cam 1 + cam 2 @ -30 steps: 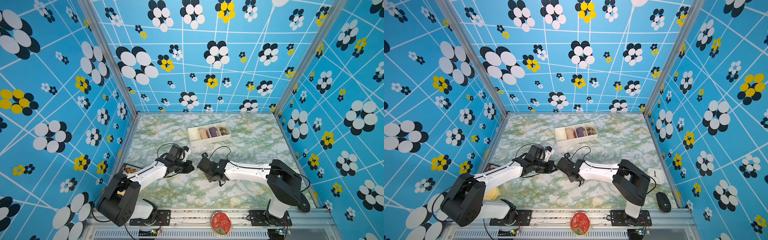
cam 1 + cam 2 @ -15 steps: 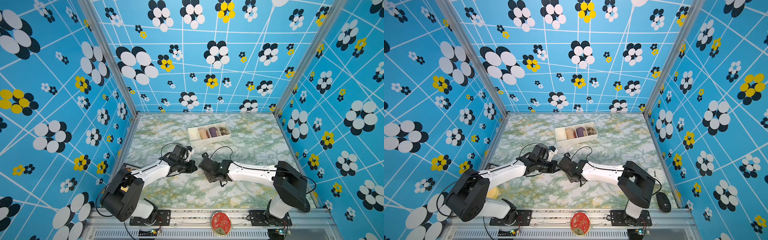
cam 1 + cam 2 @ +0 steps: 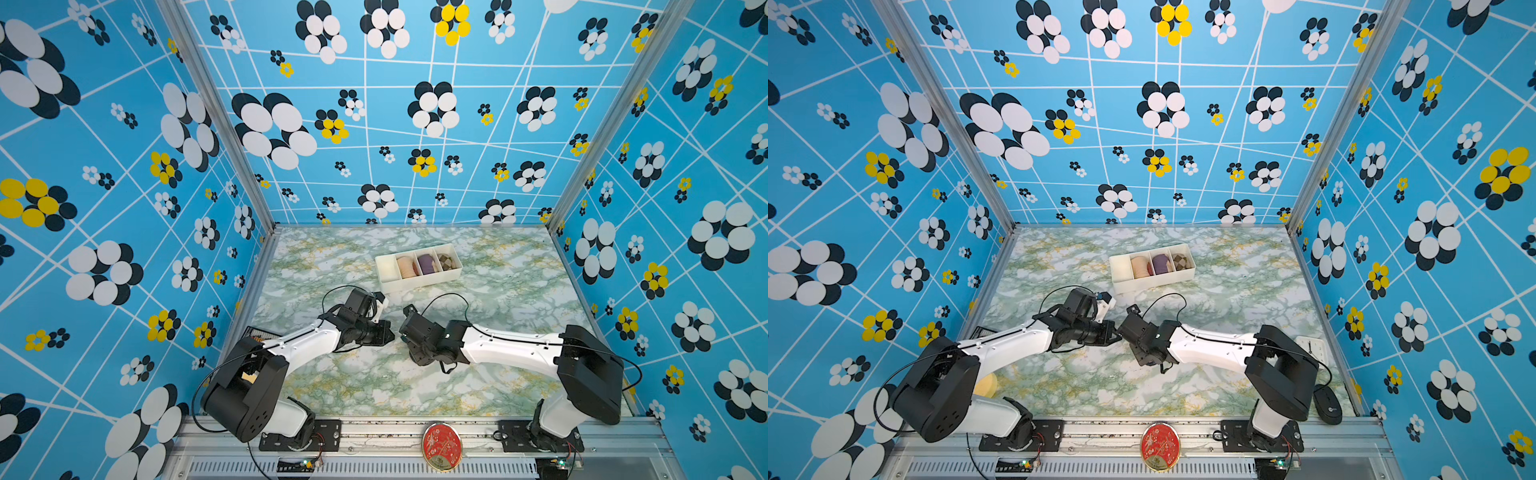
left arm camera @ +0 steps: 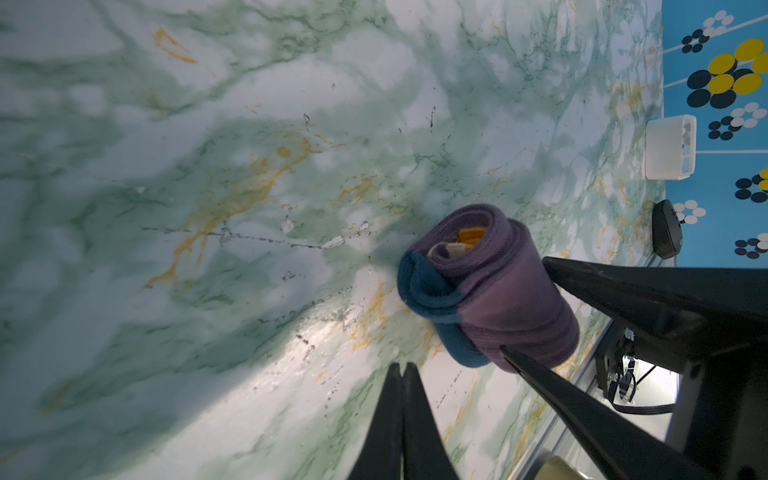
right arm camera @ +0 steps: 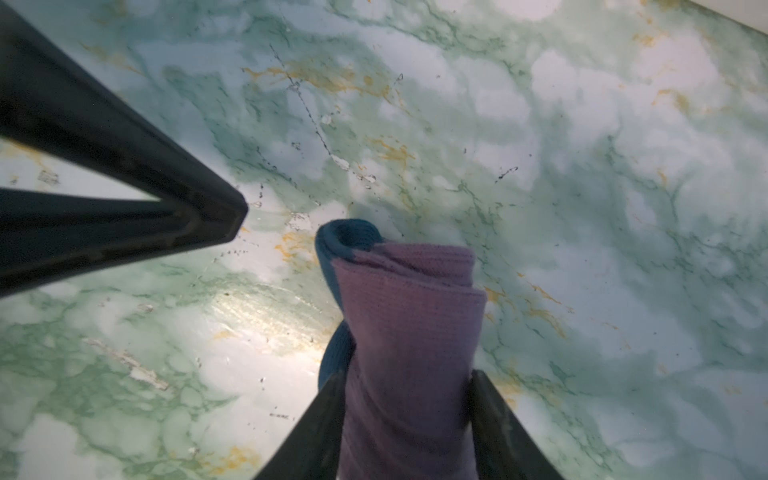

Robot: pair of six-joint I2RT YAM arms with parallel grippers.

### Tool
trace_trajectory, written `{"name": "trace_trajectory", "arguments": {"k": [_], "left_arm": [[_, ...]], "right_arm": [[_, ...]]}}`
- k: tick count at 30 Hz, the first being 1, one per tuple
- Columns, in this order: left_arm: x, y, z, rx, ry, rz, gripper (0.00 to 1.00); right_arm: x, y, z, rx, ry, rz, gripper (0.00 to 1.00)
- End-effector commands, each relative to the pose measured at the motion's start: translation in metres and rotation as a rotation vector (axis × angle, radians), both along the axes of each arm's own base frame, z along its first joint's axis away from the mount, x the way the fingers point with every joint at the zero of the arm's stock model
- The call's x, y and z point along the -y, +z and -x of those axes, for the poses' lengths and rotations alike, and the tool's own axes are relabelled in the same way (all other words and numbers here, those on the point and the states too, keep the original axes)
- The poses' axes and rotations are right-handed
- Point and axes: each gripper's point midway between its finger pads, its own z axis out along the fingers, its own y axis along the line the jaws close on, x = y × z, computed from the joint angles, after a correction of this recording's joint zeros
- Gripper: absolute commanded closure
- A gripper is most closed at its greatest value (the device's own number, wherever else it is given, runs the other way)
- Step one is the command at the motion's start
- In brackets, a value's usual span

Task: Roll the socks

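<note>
Since a second back my left arm (image 3: 307,347) has edged slightly in toward the middle, and the left tool (image 4: 401,368) still sits just off the right tool (image 5: 409,380).

Clutter, left to right:
- a black mesh basket (image 3: 257,332) at the left edge of the tabletop (image 3: 519,291)
- a pale yellow round thing (image 3: 986,384) under that arm
- the white divider tray (image 3: 415,284) behind both tools, holding a peach roll (image 3: 406,266), a purple roll (image 3: 427,263) and a brown checked roll (image 3: 446,261) in its three right-hand slots
- a white clock-looking box (image 3: 1310,347) and a black mouse (image 3: 1327,405) far right
- a red disc (image 3: 441,446) on the front rail

The left tool is clenched on nothing, its tip just beside the teal flap. The right tool is grasping the socks (image 4: 490,291), one finger on each side of the bundle. The wrists hide the bundle in both top views.

Its long axis runs out along the right tool's fingers, with the free end past the tips and the orange cuff curled in the core. Can't tell if it touches the tabletop.

The surface is scuffed green-white marble print with yellow veins. The walls (image 3: 124,166) are blue with white lines and flower dots.
</note>
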Motion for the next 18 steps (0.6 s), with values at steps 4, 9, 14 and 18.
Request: {"name": "trace_trajectory", "arguments": {"k": [4, 9, 14, 18], "left_arm": [[0.0074, 0.0068, -0.0049, 0.019, -0.013, 0.022, 0.95], [0.0073, 0.0045, -0.0044, 0.015, -0.013, 0.018, 0.95], [0.007, 0.003, -0.0041, 0.013, -0.013, 0.018, 0.95], [0.0083, 0.0034, -0.0006, 0.009, -0.015, 0.026, 0.95]], "right_arm": [[-0.0049, 0.0027, 0.0069, -0.013, 0.033, -0.043, 0.56], [-0.0072, 0.0018, 0.0097, -0.027, 0.043, -0.053, 0.61], [-0.0093, 0.0036, 0.0102, -0.028, 0.051, -0.066, 0.66], [-0.0107, 0.0034, 0.0109, -0.036, 0.056, -0.066, 0.68]]}}
